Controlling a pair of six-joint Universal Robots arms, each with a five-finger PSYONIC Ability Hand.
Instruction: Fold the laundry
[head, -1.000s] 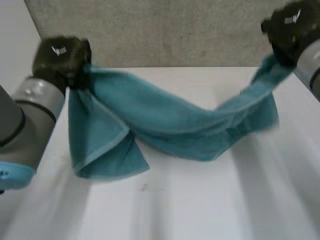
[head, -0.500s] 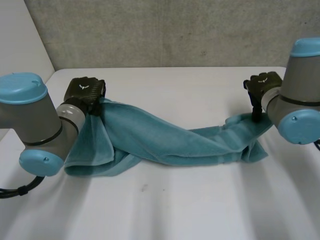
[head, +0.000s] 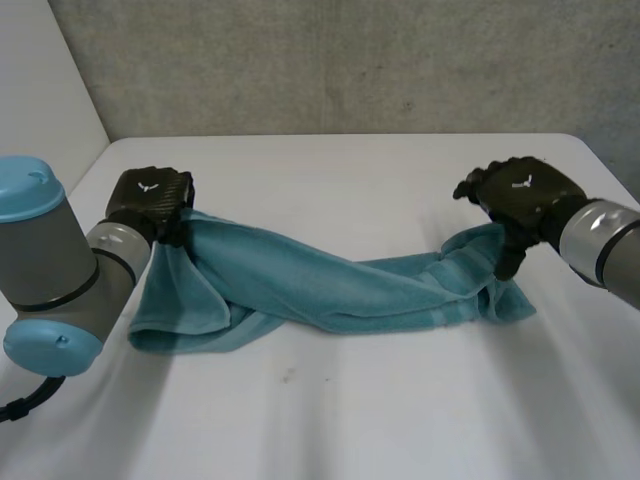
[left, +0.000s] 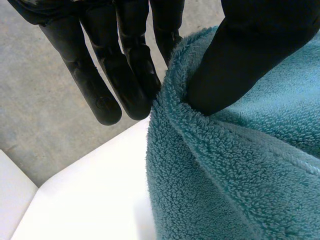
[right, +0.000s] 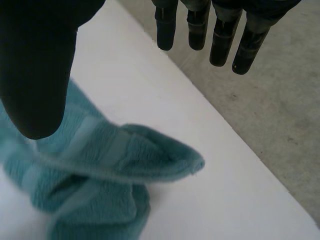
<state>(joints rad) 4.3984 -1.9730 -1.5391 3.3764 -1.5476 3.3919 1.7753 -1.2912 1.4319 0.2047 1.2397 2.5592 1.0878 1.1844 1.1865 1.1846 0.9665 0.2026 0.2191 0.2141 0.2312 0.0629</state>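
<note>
Grey concrete wall (head: 330, 60) closed off the far side of a white table (head: 330, 420). On that table lay a teal terry towel (head: 340, 285), bunched into a twisted rope whose long axis ran across the table from one hand to the other.

The left hand (head: 150, 197) sat at the towel's left end, where the cloth spread into a loose flap beside the arm. In the left wrist view the hemmed edge was pinched between the thumb (left: 240, 55) and the fingers (left: 125, 75) behind it, so that hand was gripping the towel.

The right hand (head: 522, 195) hovered just over the opposite end. Its wrist view showed straight fingers (right: 220, 35) held clear of the cloth and the thumb (right: 37, 65) above the crumpled end with nothing clasped. That hand was open, and the towel's end lay on the table below it.

By my judgement, a fresh grasp there would have to go downward, since the cloth lay beneath the hand rather than between thumb and fingers.

The folds hid the towel's corners at the right end. Whether the right thumb touched the cloth could not be told.
</note>
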